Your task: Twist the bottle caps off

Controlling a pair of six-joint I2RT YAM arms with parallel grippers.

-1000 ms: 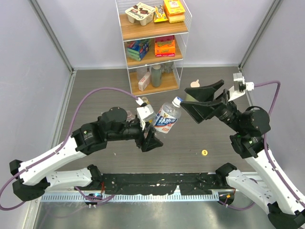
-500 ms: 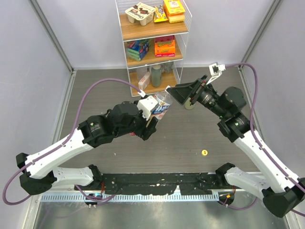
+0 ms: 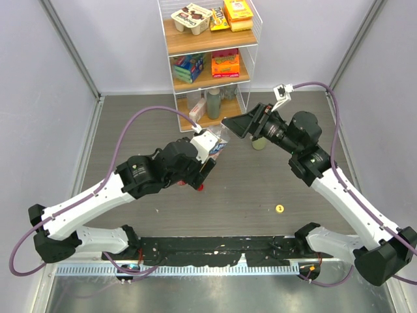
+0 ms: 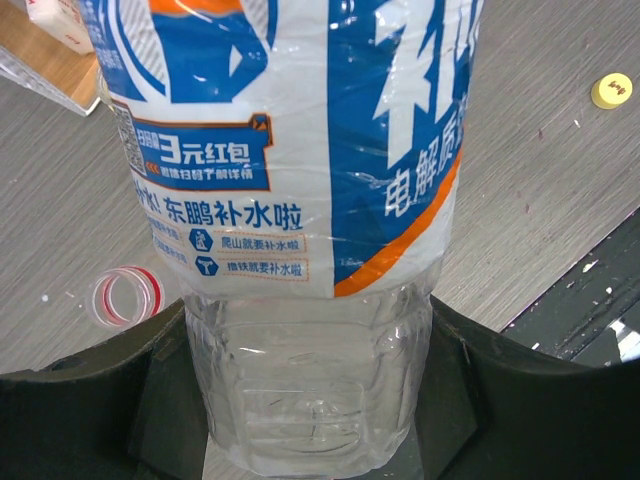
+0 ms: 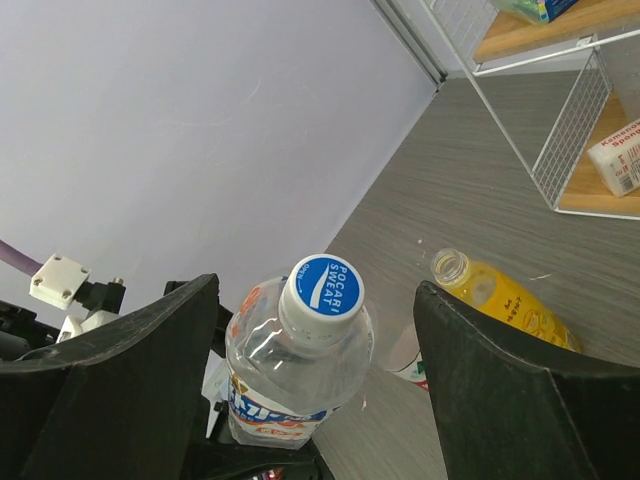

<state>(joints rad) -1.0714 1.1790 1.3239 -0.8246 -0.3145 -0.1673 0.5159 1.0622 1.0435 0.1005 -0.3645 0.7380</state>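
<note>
My left gripper (image 4: 310, 405) is shut on the base of the clear bottle with the blue-white label (image 4: 300, 150), holding it tilted above the table (image 3: 220, 141). Its white cap with a blue top (image 5: 321, 289) is still on. My right gripper (image 5: 318, 300) is open, one finger on each side of that cap and neither touching it; from above it sits at the bottle's top (image 3: 230, 126). The yellow-orange juice bottle (image 5: 505, 305) stands uncapped on the table. A yellow cap (image 3: 279, 208) and a red cap (image 4: 125, 297) lie loose there.
The wire rack (image 3: 208, 65) of goods stands at the back centre, close behind both grippers. A pale green bottle (image 3: 259, 143) stands under the right arm. Part of another clear bottle (image 5: 408, 352) shows beside the juice bottle. Grey walls close in both sides.
My left arm carried the bottle back and left toward the rack. My right gripper swung left and came over the cap, its jaws a little narrower than before.
</note>
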